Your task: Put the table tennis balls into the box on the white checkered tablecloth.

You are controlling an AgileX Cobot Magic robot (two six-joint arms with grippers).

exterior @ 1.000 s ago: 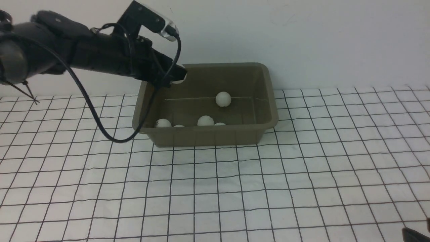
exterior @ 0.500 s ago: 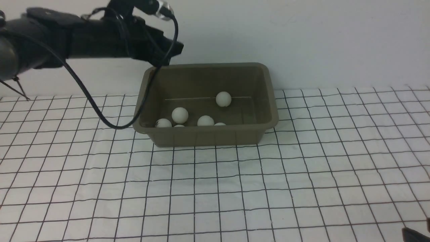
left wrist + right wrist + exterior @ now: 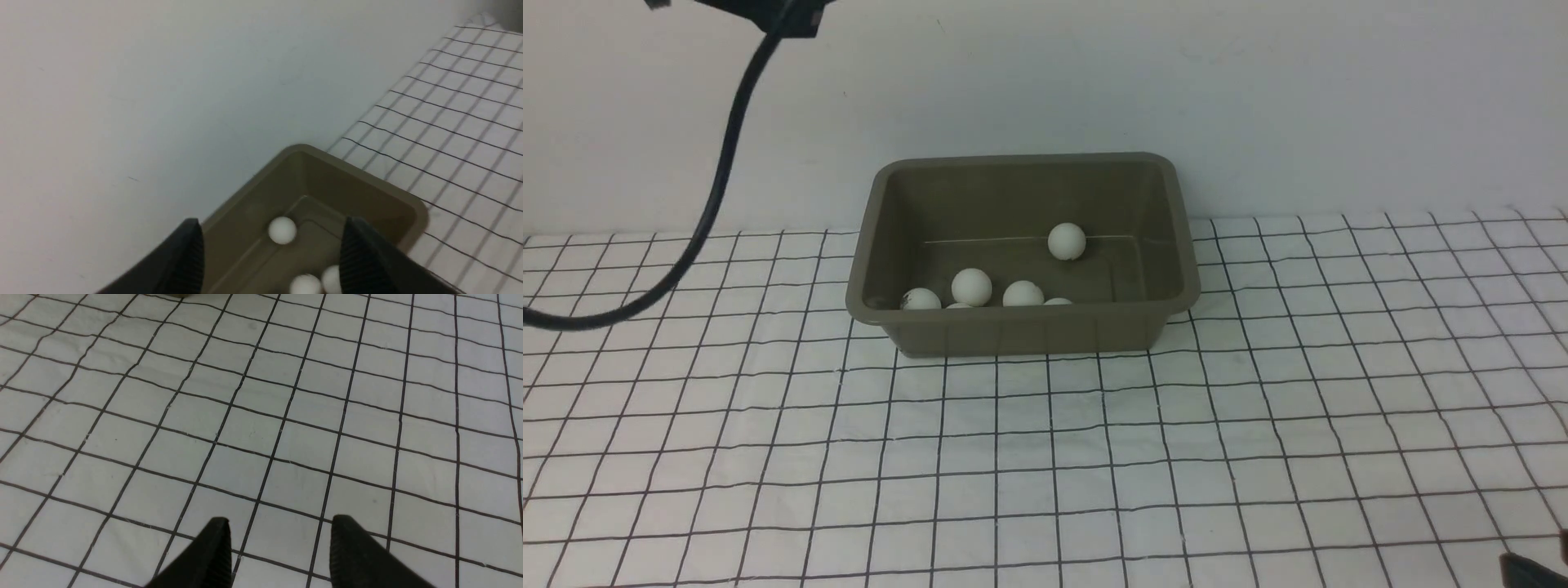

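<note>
The olive-brown box (image 3: 1023, 331) stands on the white checkered tablecloth (image 3: 1045, 457) near the back wall. Several white table tennis balls lie inside it: one (image 3: 1067, 241) toward the back, another (image 3: 972, 286) with the rest along the front wall. In the left wrist view my left gripper (image 3: 271, 220) hangs open and empty high above the box (image 3: 367, 183), with balls (image 3: 282, 230) showing between its fingers. My right gripper (image 3: 280, 517) is open with nothing in it, low over bare cloth (image 3: 253, 416); only its dark tip (image 3: 1531, 567) shows in the front view's bottom right corner.
A black cable (image 3: 715, 188) from the left arm hangs across the upper left of the front view. A plain white wall (image 3: 1258, 98) rises directly behind the box.
My left gripper opened over the box and a ball dropped in, settling by the front-wall group. The left arm then rose up and left, out of the front view.
</note>
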